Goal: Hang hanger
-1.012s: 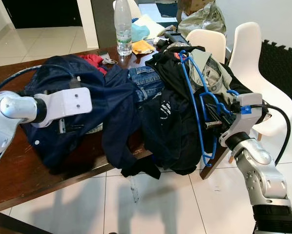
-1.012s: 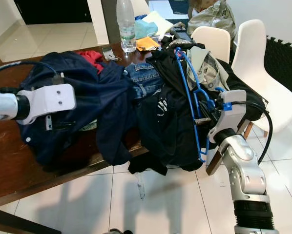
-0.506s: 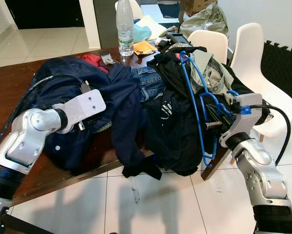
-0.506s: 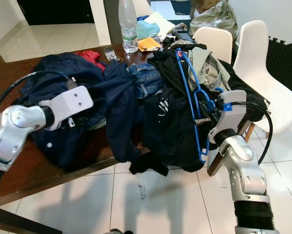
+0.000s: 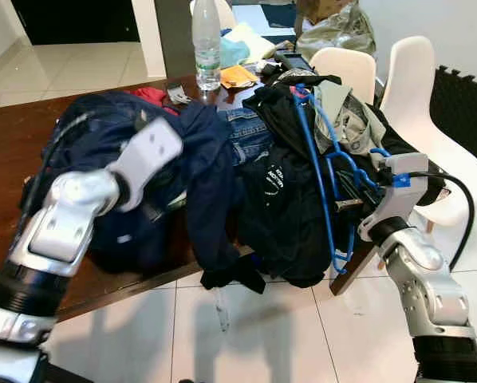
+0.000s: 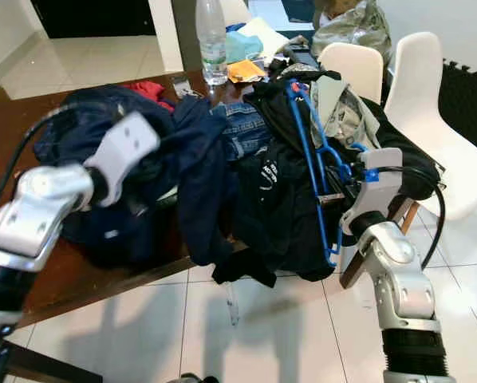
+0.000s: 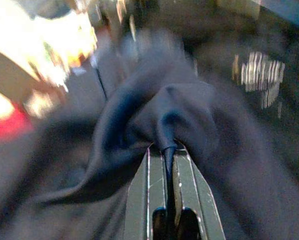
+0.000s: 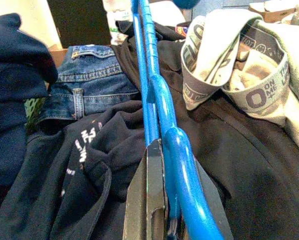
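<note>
Right gripper (image 8: 162,220) clamped on the blue plastic hanger (image 5: 325,163); the hanger runs out ahead of the jaws over the black printed garment (image 5: 280,203) on the dark wooden table (image 5: 3,152). Folded blue jeans (image 8: 92,82) lie beyond. Left gripper (image 7: 165,200) jaws pinched together on a fold of the navy blue jacket (image 5: 187,171), bunched just past the fingertips.

Hanger (image 5: 325,171) bright blue. Jacket (image 5: 199,159) dark navy. Jeans (image 5: 242,134) mid-blue denim. T-shirt (image 5: 282,203) black, white print. Waistband (image 8: 249,85) grey, dark lettering. Worktop (image 5: 15,144) dark brown wood. Chairs (image 5: 418,88) white.
</note>
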Robot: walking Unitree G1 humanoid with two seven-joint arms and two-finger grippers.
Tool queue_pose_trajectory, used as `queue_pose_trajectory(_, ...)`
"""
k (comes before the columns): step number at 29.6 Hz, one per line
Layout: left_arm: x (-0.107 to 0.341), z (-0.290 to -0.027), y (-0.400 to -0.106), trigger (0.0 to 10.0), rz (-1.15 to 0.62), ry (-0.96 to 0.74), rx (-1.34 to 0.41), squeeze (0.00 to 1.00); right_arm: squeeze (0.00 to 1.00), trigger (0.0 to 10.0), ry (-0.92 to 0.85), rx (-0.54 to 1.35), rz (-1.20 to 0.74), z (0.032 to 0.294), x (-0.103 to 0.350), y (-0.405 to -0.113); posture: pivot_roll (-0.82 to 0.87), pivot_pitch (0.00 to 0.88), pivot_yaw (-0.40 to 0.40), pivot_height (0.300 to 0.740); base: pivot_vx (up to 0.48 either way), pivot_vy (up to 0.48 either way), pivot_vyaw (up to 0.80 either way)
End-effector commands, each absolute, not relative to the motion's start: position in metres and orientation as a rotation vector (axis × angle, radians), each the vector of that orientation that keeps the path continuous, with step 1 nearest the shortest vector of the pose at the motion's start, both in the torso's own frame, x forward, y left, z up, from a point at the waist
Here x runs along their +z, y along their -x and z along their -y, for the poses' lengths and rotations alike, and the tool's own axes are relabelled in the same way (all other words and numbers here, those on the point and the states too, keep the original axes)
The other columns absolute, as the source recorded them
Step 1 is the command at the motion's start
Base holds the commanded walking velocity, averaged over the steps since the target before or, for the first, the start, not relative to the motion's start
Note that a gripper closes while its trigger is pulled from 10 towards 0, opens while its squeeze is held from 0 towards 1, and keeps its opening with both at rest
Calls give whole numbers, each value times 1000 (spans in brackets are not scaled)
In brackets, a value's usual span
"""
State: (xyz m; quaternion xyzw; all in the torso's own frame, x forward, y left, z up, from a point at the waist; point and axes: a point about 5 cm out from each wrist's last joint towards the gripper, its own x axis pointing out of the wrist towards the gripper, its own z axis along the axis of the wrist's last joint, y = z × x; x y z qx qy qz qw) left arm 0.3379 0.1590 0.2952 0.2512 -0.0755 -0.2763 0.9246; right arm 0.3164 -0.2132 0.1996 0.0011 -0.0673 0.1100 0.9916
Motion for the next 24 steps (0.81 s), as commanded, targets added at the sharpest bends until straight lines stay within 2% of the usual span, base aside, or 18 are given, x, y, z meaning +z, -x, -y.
queue_pose_trajectory(1, 308, -159, -336, 0, 206, -441, -558, 0, 0, 10000, 2, 214, 133, 215, 199, -315, 108, 153, 28, 740, 0, 0, 0)
queue_pose_trajectory(3, 308, -159, -336, 0, 206, -441, -558, 0, 0, 10000, 2, 214, 133, 215, 199, -315, 108, 153, 28, 740, 0, 0, 0)
queue_pose_trajectory(4, 335, -160, -339, 0, 311, -324, -537, 0, 0, 10000, 1, 214, 133, 214, 199, -316, 116, 146, 26, 740, 0, 0, 0)
queue_pose_trajectory(6, 358, -164, -343, 0, 401, -211, -500, 0, 0, 10000, -1, 215, 134, 214, 198, -317, 116, 139, 28, 740, 0, 0, 0)
queue_pose_trajectory(8, 358, -164, -343, 0, 401, -211, -500, 0, 0, 10000, -1, 215, 134, 214, 198, -317, 116, 139, 28, 740, 0, 0, 0)
queue_pose_trajectory(9, 388, -169, -345, 0, 525, -97, -461, 0, 0, 10000, -4, 218, 137, 212, 199, -318, 113, 133, 26, 740, 0, 0, 0)
queue_pose_trajectory(11, 388, -169, -345, 0, 525, -97, -461, 0, 0, 10000, -4, 218, 137, 212, 199, -318, 113, 133, 26, 740, 0, 0, 0)
queue_pose_trajectory(12, 421, -180, -344, 0, 665, -5, -397, 0, 0, 10000, -4, 220, 140, 211, 199, -319, 113, 127, 24, 740, 0, 0, 0)
queue_pose_trajectory(13, 421, -180, -344, 0, 665, -5, -397, 0, 0, 10000, -4, 220, 140, 211, 199, -319, 113, 127, 24, 740, 0, 0, 0)
queue_pose_trajectory(14, 458, -209, -335, 0, 822, 54, -248, 0, 0, 10000, -3, 219, 145, 212, 200, -319, 116, 122, 33, 740, 0, 0, 0)
queue_pose_trajectory(15, 458, -209, -335, 0, 822, 54, -248, 0, 0, 10000, -3, 219, 145, 212, 200, -319, 116, 122, 33, 740, 0, 0, 0)
queue_pose_trajectory(17, 486, -286, -303, 0, 976, 113, 117, 0, 0, 10000, -5, 215, 151, 213, 201, -319, 128, 124, 44, 740, 0, 0, 0)
queue_pose_trajectory(18, 486, -286, -303, 0, 976, 113, 117, 0, 0, 10000, -5, 215, 151, 213, 201, -319, 128, 124, 44, 740, 0, 0, 0)
queue_pose_trajectory(19, 480, -310, -293, 0, 973, 120, 234, 0, 0, 10000, -6, 214, 152, 213, 201, -318, 132, 124, 46, 740, 0, 0, 0)
queue_pose_trajectory(21, 474, -321, -288, 0, 957, 120, 289, 0, 0, 10000, -7, 214, 151, 213, 200, -318, 132, 124, 46, 740, 0, 0, 0)
queue_pose_trajectory(22, 438, -345, -288, 0, 845, 126, 393, 0, 0, 10000, -11, 221, 146, 211, 198, -317, 141, 134, 39, 740, 0, 0, 0)
queue_pose_trajectory(23, 438, -345, -288, 0, 845, 126, 393, 0, 0, 10000, -11, 221, 146, 211, 198, -317, 141, 134, 39, 740, 0, 0, 0)
queue_pose_trajectory(24, 395, -371, -283, 0, 722, 162, 502, 0, 0, 10000, -14, 232, 138, 208, 196, -317, 153, 146, 31, 740, 0, 0, 0)
